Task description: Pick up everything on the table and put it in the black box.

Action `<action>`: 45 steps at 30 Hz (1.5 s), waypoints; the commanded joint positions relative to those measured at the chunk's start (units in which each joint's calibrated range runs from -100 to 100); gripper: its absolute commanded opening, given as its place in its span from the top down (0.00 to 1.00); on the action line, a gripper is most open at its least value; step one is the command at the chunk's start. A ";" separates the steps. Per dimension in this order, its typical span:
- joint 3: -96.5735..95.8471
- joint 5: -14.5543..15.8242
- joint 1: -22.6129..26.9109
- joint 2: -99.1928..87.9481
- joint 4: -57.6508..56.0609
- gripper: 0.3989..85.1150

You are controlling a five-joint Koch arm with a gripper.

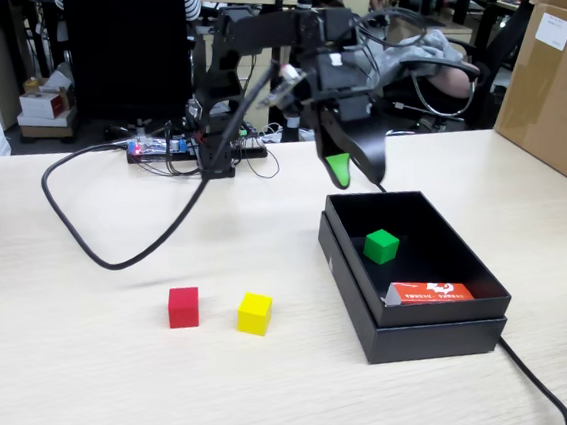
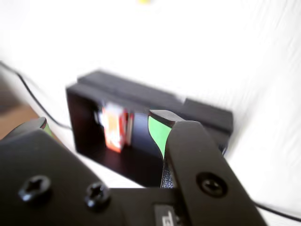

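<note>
The green cube (image 1: 381, 245) lies inside the black box (image 1: 423, 331), near its middle. The red cube (image 1: 184, 306) and the yellow cube (image 1: 254, 312) sit side by side on the pale table (image 1: 69, 353), left of the box. My gripper (image 1: 359, 178) hangs above the box's back left corner, open and empty, its green-padded fingers apart. In the wrist view my gripper (image 2: 101, 121) is spread wide over the blurred box (image 2: 197, 113). The green cube is hidden there.
A flat orange-red and white carton (image 1: 429, 291) lies in the box's front part and shows in the wrist view (image 2: 114, 127). A black cable (image 1: 109, 251) loops over the table at left, and another (image 1: 547, 399) runs off at right. A brown cardboard box (image 1: 562, 89) stands at the far right.
</note>
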 commanded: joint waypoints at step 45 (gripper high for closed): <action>10.27 -9.23 -15.58 40.65 7.80 0.48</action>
